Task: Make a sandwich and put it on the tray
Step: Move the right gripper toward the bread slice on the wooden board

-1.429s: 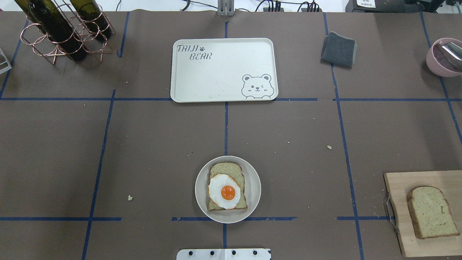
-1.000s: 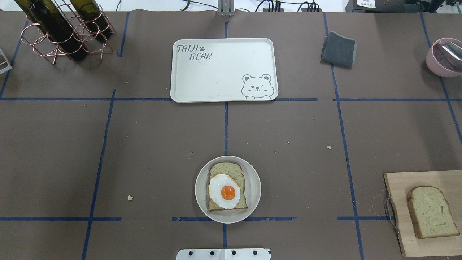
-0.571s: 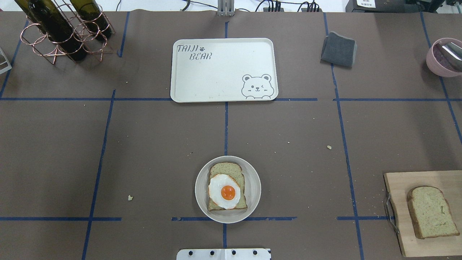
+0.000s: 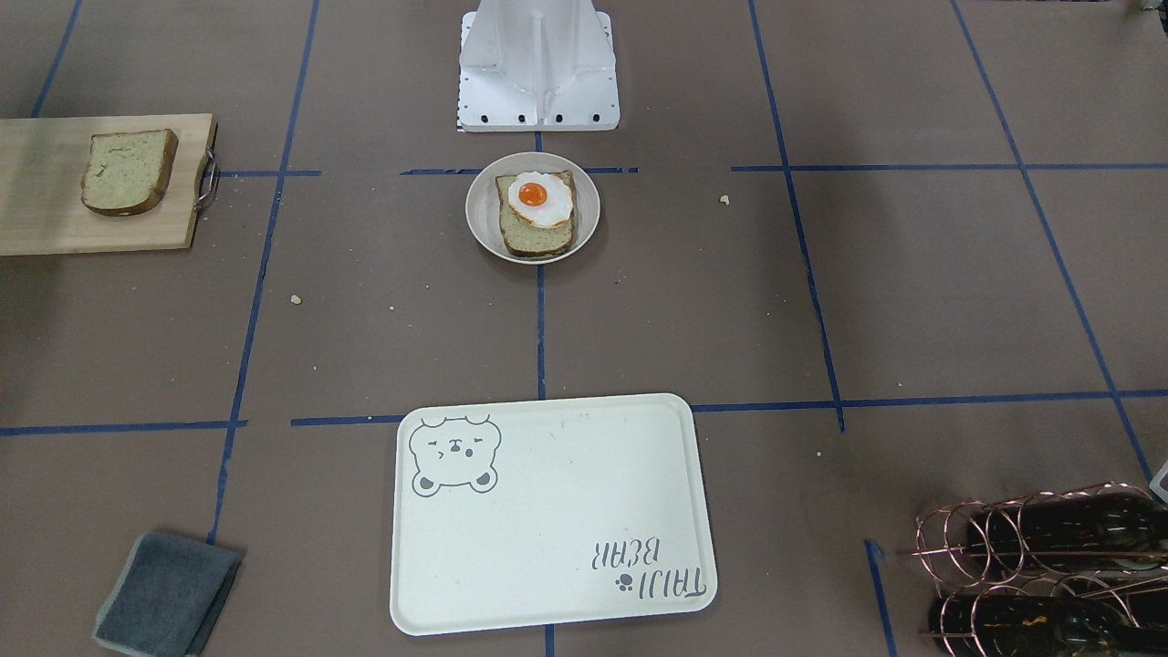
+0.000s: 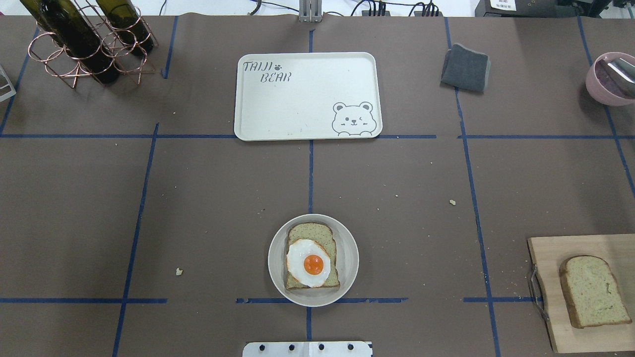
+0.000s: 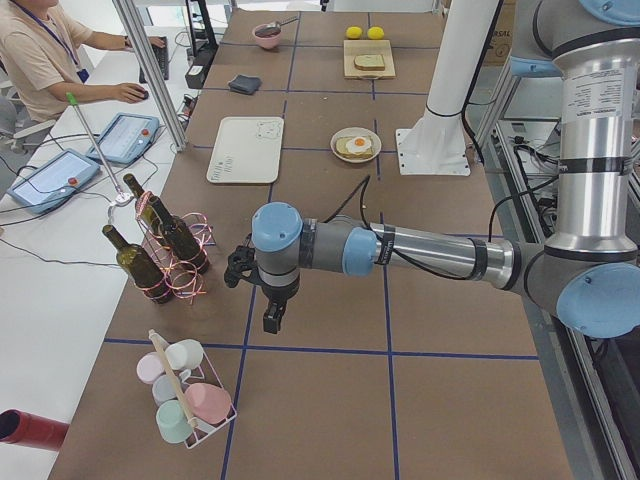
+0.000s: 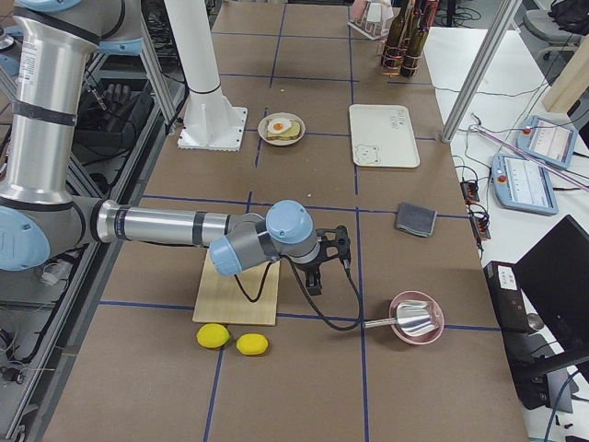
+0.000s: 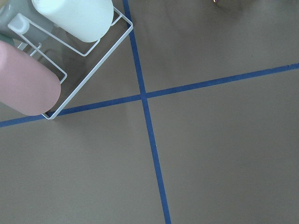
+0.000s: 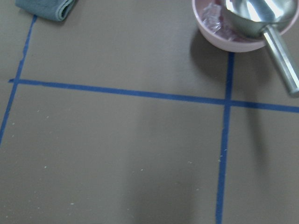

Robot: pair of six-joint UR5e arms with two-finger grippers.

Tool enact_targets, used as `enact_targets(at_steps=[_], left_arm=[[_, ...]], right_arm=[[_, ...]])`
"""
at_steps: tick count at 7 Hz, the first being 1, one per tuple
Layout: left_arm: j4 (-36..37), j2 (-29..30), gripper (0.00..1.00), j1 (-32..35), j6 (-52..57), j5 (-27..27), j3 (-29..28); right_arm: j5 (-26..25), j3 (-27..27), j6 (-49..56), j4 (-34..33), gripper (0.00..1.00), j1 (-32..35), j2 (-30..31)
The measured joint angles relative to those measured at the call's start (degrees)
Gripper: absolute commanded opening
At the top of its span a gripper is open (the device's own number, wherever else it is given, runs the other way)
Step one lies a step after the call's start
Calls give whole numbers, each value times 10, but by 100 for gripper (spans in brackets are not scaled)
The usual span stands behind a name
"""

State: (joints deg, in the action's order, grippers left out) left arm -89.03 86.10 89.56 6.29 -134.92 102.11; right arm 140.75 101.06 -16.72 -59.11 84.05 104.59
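Note:
A round beige plate (image 5: 275, 258) near the robot base holds one tan bread slice (image 5: 310, 232) with a fried egg (image 5: 308, 263) lying open on top. A second bread slice (image 5: 593, 292) lies on the wooden cutting board (image 5: 550, 258) at the near right. The cream tray (image 5: 297, 99) with the bear drawing stands bare at the table's far middle. My left gripper (image 6: 272, 318) hangs over the table near the wine rack, far from the plate. My right gripper (image 7: 313, 284) hangs beside the cutting board. Both show only in the side views, and both are open.
A copper wine rack with bottles (image 5: 84, 44) stands far left. A folded grey cloth (image 5: 465, 68) and a pink bowl with a metal scoop (image 5: 610, 79) sit far right. A cup rack (image 6: 185, 395) and two lemons (image 7: 232, 339) lie at the table's ends.

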Motion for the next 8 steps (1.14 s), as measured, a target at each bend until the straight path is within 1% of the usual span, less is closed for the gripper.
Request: enact_targets(at_steps=[1, 2, 3, 4, 5, 6, 7, 8], left_arm=[[0, -1, 100, 0, 0, 0, 2], [0, -2, 100, 0, 0, 0, 5], [0, -2, 100, 0, 0, 0, 8], [0, -2, 100, 0, 0, 0, 11], [0, -2, 100, 0, 0, 0, 13], [0, -2, 100, 0, 0, 0, 14], [0, -2, 100, 0, 0, 0, 14], [0, -2, 100, 0, 0, 0, 14]], right_arm=[[-23, 7, -57, 43, 100, -55, 13], [-59, 14, -130, 99, 98, -118, 37], [-81, 17, -187, 164, 98, -163, 76], [-94, 17, -238, 223, 99, -195, 116], [-106, 16, -279, 264, 100, -222, 144], [-116, 14, -311, 290, 98, -254, 159], [-133, 13, -346, 312, 85, -292, 164], [-158, 12, -388, 337, 79, -335, 166]])
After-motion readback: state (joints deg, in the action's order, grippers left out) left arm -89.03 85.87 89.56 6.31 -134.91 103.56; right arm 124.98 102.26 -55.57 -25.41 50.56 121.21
